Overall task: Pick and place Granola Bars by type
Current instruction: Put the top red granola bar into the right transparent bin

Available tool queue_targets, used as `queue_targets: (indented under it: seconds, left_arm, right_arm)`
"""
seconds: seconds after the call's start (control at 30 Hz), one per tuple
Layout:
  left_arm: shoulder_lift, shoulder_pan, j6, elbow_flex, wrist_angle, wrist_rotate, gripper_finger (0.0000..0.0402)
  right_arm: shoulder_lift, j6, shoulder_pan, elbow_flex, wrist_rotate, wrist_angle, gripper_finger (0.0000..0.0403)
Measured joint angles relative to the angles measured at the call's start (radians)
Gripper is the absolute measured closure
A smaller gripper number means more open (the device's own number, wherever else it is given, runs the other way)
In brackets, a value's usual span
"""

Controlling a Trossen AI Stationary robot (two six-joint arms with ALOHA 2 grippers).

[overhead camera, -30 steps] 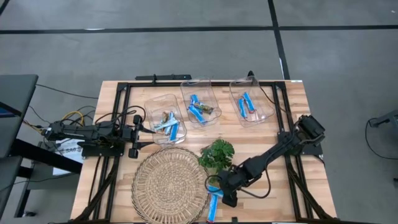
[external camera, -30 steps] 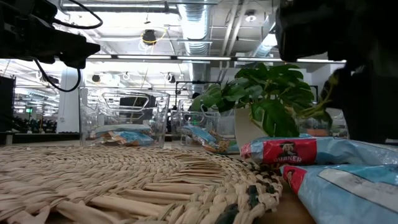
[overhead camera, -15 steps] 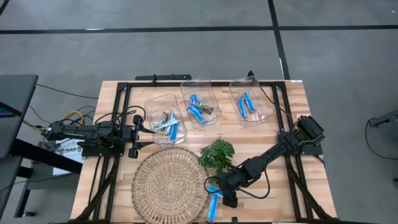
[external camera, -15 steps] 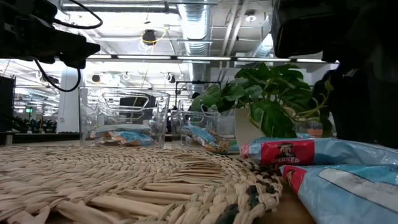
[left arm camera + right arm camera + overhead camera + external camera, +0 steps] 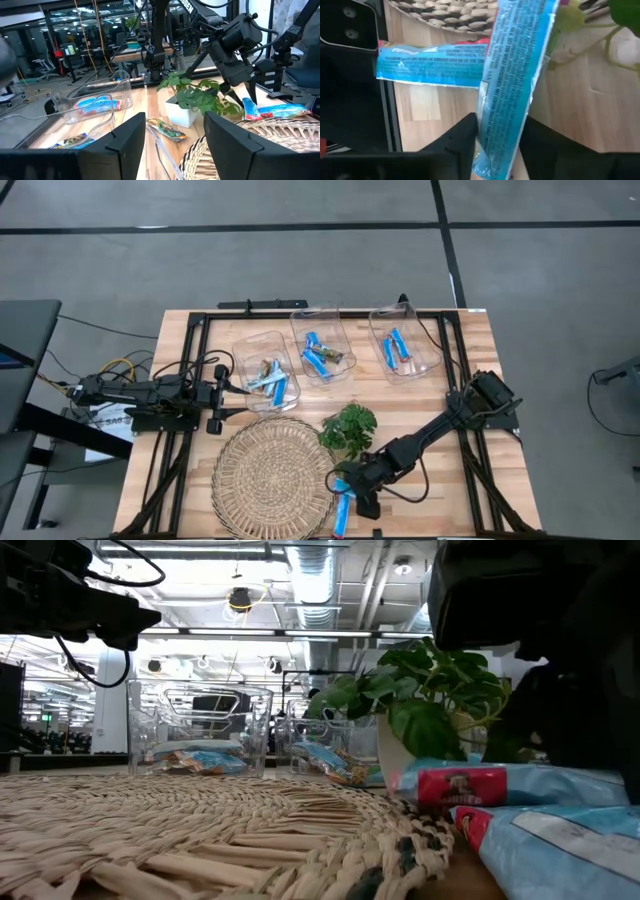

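Two blue granola bars with red ends (image 5: 344,502) (image 5: 462,785) lie at the right rim of the woven mat (image 5: 272,475), one across the other. My right gripper (image 5: 352,494) (image 5: 500,142) slants down over them, closing on the upper bar (image 5: 512,75). More bars lie in three clear tubs (image 5: 268,370) (image 5: 322,346) (image 5: 403,346) at the far side. My left gripper (image 5: 228,394) (image 5: 175,145) waits open and level at the table's left, holding nothing. My right gripper has the upper blue bar between its two fingers (image 5: 462,137), which lie against its two long edges (image 5: 485,125) close to one end. The fingers slant down from the table's right side and lie across the bar. The bar's far end rests over the other bar (image 5: 430,62) and the mat's rim.
A small potted plant (image 5: 348,428) (image 5: 430,690) stands just beyond the bars, close to my right arm. The black frame rails (image 5: 320,313) run round the table. The woven mat covers the near middle.
My right gripper has sunk toward the two bars and shifted a little toward the table's near left, now standing in front of the plant's right side in the low view. The bars lie where they were.
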Motion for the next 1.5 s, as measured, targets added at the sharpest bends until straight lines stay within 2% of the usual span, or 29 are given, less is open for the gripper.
queue_targets:
  seconds: [0.23, 0.43, 0.73, 0.97, 1.27, 1.4, 1.5]
  left_arm:
    - [0.0, 0.0, -0.008, 0.0, 0.0, 0.0, 0.0206]
    - [0.0, 0.0, -0.004, 0.0, 0.0, 0.0, 0.0206]
    - [0.0, 0.0, -0.003, 0.0, 0.0, 0.0, 0.0206]
    - [0.0, 0.0, 0.002, 0.0, 0.0, 0.0, 0.0206]
    - [0.0, 0.0, -0.001, 0.0, 0.0, 0.0, 0.0206]
    - [0.0, 0.0, 0.002, 0.0, 0.0, 0.0, 0.0206]
    - [0.0, 0.0, -0.003, 0.0, 0.0, 0.0, 0.0206]
  right_arm:
    - [-0.007, 0.003, 0.0, 0.0, 0.003, -0.002, 0.0344]
    - [-0.007, -0.01, 0.001, 0.0, 0.004, 0.039, 0.0377]
    - [-0.007, -0.081, 0.007, 0.0, 0.034, 0.286, 0.0369]
    - [-0.007, -0.147, -0.009, 0.0, 0.037, 0.443, 0.0378]
    - [-0.062, -0.182, -0.016, 0.003, 0.053, 0.455, 0.0371]
    - [-0.134, -0.288, -0.042, 0.008, 0.135, 0.412, 0.0375]
    - [-0.196, -0.362, -0.077, 0.008, 0.25, 0.317, 0.0379]
